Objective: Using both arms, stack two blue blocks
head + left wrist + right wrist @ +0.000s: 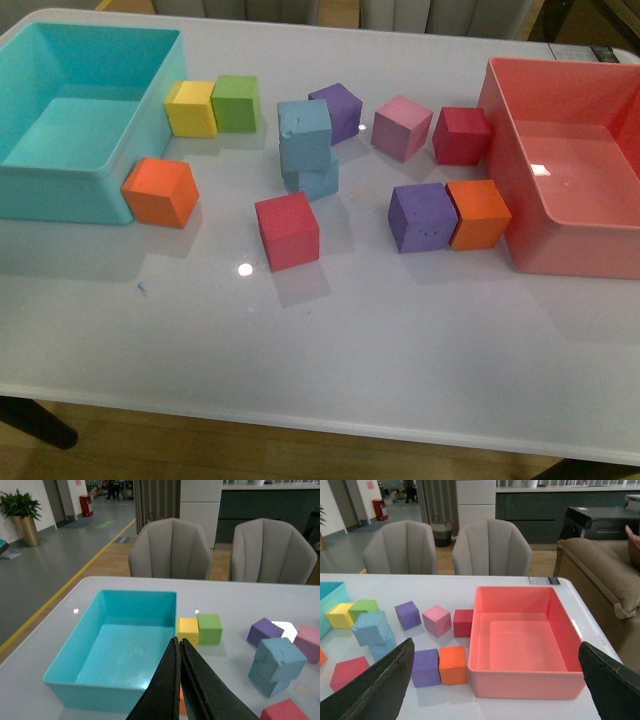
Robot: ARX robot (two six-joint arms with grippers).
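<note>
A: Start with the big things. What's on the desk?

B: A turquoise bin at the far left and a pink bin at the right. Both look empty, and my guess is they only fence in the working area, since the task never calls for them.

A: And between them?

B: Loose foam cubes. The two blue blocks sit just left of centre, one on top of the other; the top one is twisted and overhangs the lower one, so the stack looks done but not square. A purple cube stands just beyond them, and a red cube nearer.

A: Why is neither arm near the stack?

B: I'd say they're parked clear so nothing knocks it. The front view shows no arm at all.

A: The left gripper?

B: Its jaws are pressed together with nothing between them, held back short of the desk.

A: The right gripper?

B: Spread wide and empty, also held back short of the desk. The blue stack shows well off to its left.

A: Any risk?

B: The skewed top block could slip if the desk is bumped, I judge.
</note>
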